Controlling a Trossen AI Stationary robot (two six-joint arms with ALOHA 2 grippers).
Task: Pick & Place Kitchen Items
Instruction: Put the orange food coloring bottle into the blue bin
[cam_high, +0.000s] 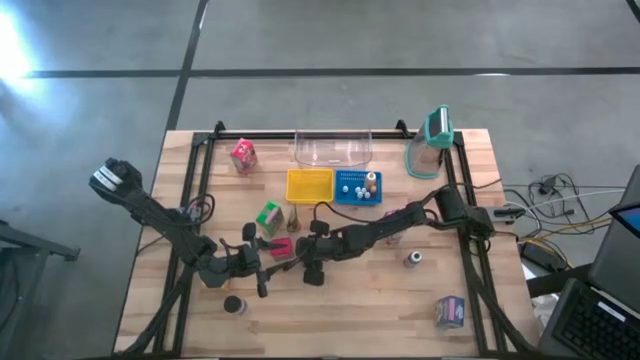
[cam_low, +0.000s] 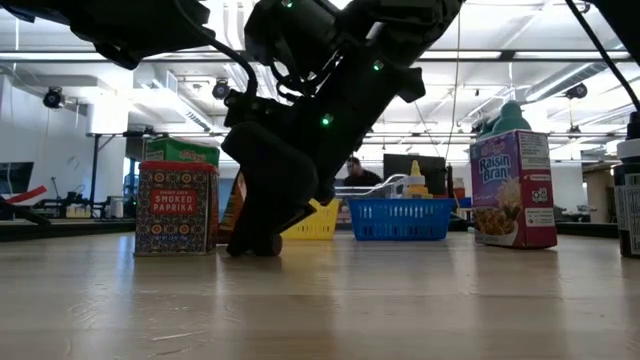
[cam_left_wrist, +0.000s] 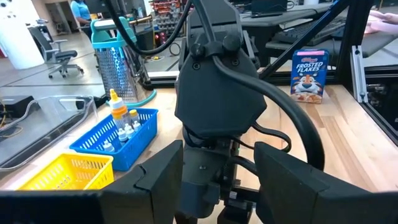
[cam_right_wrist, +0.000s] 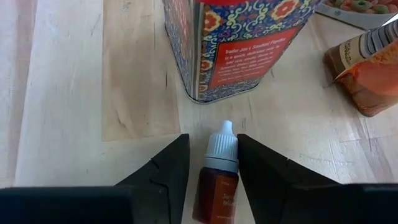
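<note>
The right gripper (cam_right_wrist: 208, 168) stands spread around a small bottle (cam_right_wrist: 215, 174) lying just beside the paprika tin (cam_right_wrist: 239, 43); closing off-centre could squirt it against the tin.

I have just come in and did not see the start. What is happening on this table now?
The right gripper is down at the wooden table, its fingers on either side of a small brown dropper bottle with a white cap that lies beside a patterned smoked paprika tin. Whether it already grips the bottle is unclear. The left gripper waits close by, open, facing the right arm. The blue basket already holds some small items.
</note>
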